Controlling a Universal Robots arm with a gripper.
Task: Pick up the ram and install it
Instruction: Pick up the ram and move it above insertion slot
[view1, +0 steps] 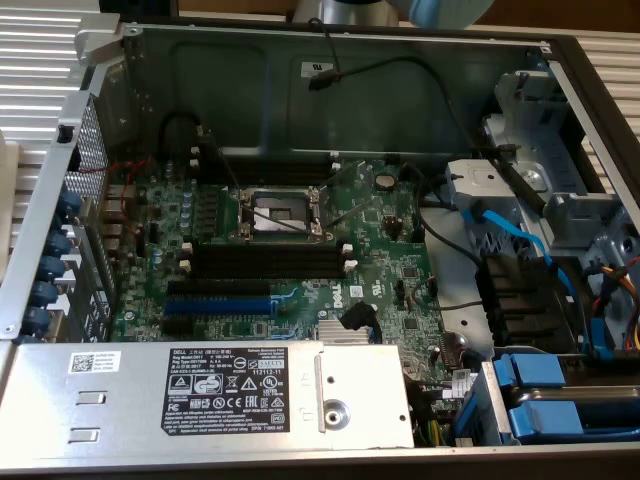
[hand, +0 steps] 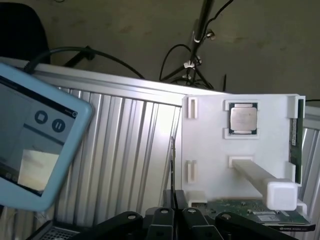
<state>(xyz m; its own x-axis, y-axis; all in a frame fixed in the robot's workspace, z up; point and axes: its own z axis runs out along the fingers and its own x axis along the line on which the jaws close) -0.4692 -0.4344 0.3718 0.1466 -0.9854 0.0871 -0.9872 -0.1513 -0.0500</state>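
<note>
My gripper (hand: 175, 207) has its black fingers pressed together. A thin dark strip rises from between the fingertips; it looks like the ram (hand: 172, 160) seen edge-on and held. It hangs just beside the left edge of a white tray (hand: 210, 145). A second green stick (hand: 298, 145) lies clipped along the tray's right edge. In the exterior view, the open computer case shows the black memory slots (view1: 268, 262) with white end clips, beside the processor socket (view1: 278, 212). A bit of the arm (view1: 350, 10) shows above the case's back wall.
The tray also carries a processor chip (hand: 243, 118), a white bar with a block end (hand: 260, 177) and a green card (hand: 250, 209). A light-blue tablet (hand: 35, 145) lies on the ribbed metal surface. Inside the case are a blue slot (view1: 215, 305), the power supply (view1: 200, 390) and blue drive bays (view1: 560, 400).
</note>
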